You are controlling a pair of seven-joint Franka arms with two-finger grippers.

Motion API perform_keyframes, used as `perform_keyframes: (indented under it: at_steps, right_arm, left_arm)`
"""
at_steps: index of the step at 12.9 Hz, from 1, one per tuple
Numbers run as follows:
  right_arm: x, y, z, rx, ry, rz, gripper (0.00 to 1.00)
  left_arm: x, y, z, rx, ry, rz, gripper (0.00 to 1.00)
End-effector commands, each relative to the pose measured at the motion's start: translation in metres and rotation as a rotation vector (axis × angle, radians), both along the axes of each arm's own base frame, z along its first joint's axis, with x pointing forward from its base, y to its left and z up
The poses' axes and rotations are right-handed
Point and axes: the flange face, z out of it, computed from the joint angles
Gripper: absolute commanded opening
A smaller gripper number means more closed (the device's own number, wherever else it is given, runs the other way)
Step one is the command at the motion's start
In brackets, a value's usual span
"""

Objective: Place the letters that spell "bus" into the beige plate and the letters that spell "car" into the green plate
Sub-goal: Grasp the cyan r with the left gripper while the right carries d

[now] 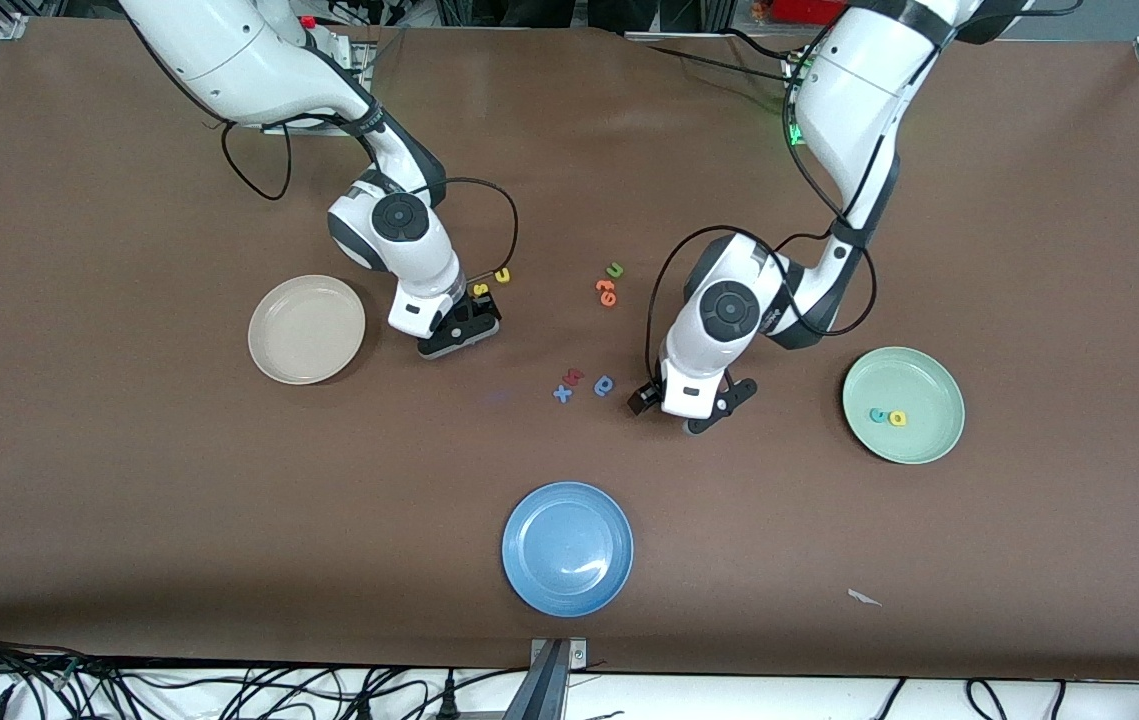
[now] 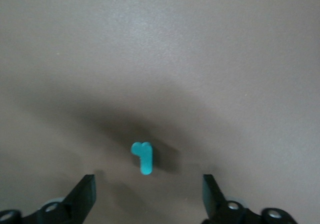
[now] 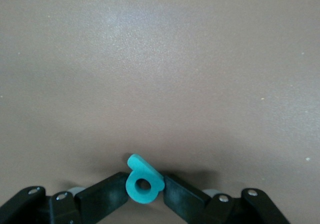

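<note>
Plates, three, round, shallow, smooth: one beige plate (image 1: 306, 329) toward the right arm's end of the table, seen empty; one green plate (image 1: 903, 405) toward the left arm's end; one blue plate (image 1: 567, 548) nearest the front camera.

Foam letters, small, flat-cut, matte. In the green plate, two are counted, touching: a teal "c" (image 1: 875, 414) and a yellow "a" (image 1: 897, 418). On the brown table, a yellow "s" (image 1: 480, 290) and a yellow "u" (image 1: 502, 276) are laid just beside the right gripper. A green "u" (image 1: 615, 269) and two orange letters (image 1: 606, 292) are grouped mid-table; nearer the camera a blue "x" (image 1: 562, 394), a red letter (image 1: 574, 376) and a darker blue letter (image 1: 604, 385) are clustered.

Right gripper (image 3: 145, 191): low at the table beside the beige plate, fingers drawn in on both sides of a teal "b" (image 3: 144, 181), which is pinched between the black pads.

Left gripper (image 2: 148, 196): low over the table between the letter cluster and the green plate, jaws spread wide, nothing held. A teal "r" (image 2: 143, 157) is seen lying flat on the table between the fingers, touching neither.
</note>
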Motion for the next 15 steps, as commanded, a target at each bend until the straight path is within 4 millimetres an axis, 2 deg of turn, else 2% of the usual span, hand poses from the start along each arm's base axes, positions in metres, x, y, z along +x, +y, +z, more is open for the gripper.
perform_keyframes:
  at_steps: [1,4,8,12,13,15]
  right_arm:
    - [-0.001,-0.004,-0.001,-0.012,-0.013,0.022,0.26]
    - [0.004,-0.007,0.018,-0.037,-0.028,0.017,0.23]
    - [0.005,-0.021,0.064,-0.13,-0.047,-0.002,0.23]
    - [-0.003,-0.035,0.074,-0.145,-0.047,0.006,0.23]
    - [0.0,-0.053,0.083,-0.157,-0.056,0.011,0.23]
    - [0.005,-0.105,0.09,-0.199,-0.048,0.063,0.23]
  left_arm:
    - [0.011,0.0,-0.001,0.037,-0.008,0.018,0.79]
    - [0.011,0.005,-0.011,0.071,-0.015,-0.012,0.65]
    - [0.01,0.006,-0.014,0.075,-0.01,-0.012,0.39]
    - [0.01,0.007,-0.014,0.078,-0.01,-0.012,0.23]
    - [0.01,0.009,-0.014,0.086,0.001,-0.014,0.2]
    - [0.013,0.012,-0.008,0.099,0.013,-0.018,0.13]
